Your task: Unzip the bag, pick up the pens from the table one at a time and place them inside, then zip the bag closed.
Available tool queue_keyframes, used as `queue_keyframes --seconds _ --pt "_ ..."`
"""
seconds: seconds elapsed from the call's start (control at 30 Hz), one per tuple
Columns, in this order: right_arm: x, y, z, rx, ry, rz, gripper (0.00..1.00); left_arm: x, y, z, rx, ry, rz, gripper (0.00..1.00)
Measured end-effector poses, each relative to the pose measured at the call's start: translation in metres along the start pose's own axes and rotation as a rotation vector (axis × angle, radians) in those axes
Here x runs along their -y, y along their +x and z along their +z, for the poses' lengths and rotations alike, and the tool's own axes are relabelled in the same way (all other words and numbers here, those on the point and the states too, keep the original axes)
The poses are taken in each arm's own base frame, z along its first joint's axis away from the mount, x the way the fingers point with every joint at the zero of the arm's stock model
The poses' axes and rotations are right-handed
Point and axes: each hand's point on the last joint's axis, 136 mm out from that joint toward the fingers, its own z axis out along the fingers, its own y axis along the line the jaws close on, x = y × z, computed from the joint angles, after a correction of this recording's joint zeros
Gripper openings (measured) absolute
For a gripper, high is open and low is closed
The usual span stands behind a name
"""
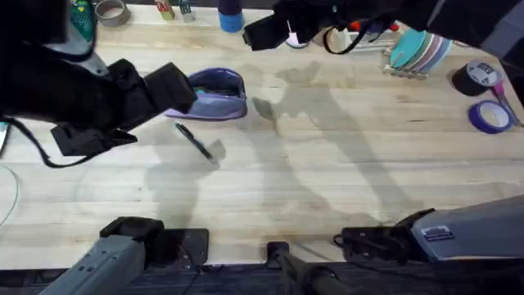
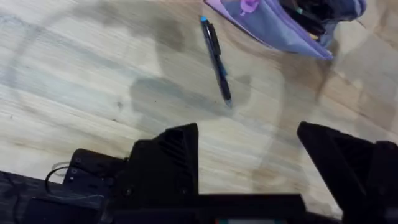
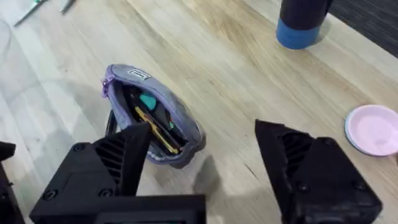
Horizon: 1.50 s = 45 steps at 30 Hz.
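Broad pale wooden plank table (image 1: pixel 327 164). On it, just left of centre, small lavender fabric pouch (image 1: pixel 214 94), unzipped and gaping, with what look like yellow and teal items inside. Just in front, apart from it, one thin black pen (image 2: pixel 216 59). Left gripper (image 2: pixel 249 162) and right gripper (image 3: pixel 202 155) both spread wide, empty.

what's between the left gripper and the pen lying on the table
Nothing but bare table. In the left wrist view, the open left gripper hangs above the pen with plain wood between.
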Motion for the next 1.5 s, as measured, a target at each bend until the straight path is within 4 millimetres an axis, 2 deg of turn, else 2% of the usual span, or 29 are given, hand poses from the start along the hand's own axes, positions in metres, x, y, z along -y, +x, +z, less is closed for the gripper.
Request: queue_keyframes --seconds 0.17,0.33,0.37,0.4,0.57,0.83,1.2,1.23,1.5 --pt "0.0 0.0 0.0 -0.001 0.0 0.0 0.996 0.009 0.003 0.005 0.038 -0.028 0.012 0.994" --pt "0.0 0.0 0.0 0.0 0.0 0.0 0.996 0.011 0.005 0.023 0.024 -0.061 -0.019 0.994" --pt "0.0 0.0 0.0 0.0 0.0 0.0 0.996 0.01 0.006 0.028 0.014 -0.074 -0.029 0.994" --pt "0.0 0.0 0.0 0.0 0.0 0.0 0.996 0.008 0.006 0.043 -0.004 -0.1 -0.051 0.994" --pt "0.0 0.0 0.0 0.0 0.0 0.0 0.995 0.007 0.007 0.061 -0.008 -0.107 -0.067 0.994" --pt "0.0 0.0 0.0 0.0 0.0 0.0 0.996 -0.007 0.018 0.095 -0.02 -0.135 -0.069 0.993" --pt "0.0 0.0 0.0 0.0 0.0 0.0 0.996 -0.011 0.022 0.125 -0.039 -0.158 -0.067 0.994" --pt "0.0 0.0 0.0 0.0 0.0 0.0 0.996 -0.014 0.025 0.134 -0.072 -0.187 -0.066 0.993" --pt "0.0 0.0 0.0 0.0 0.0 0.0 0.997 -0.02 0.037 0.155 -0.156 -0.264 -0.045 0.993"
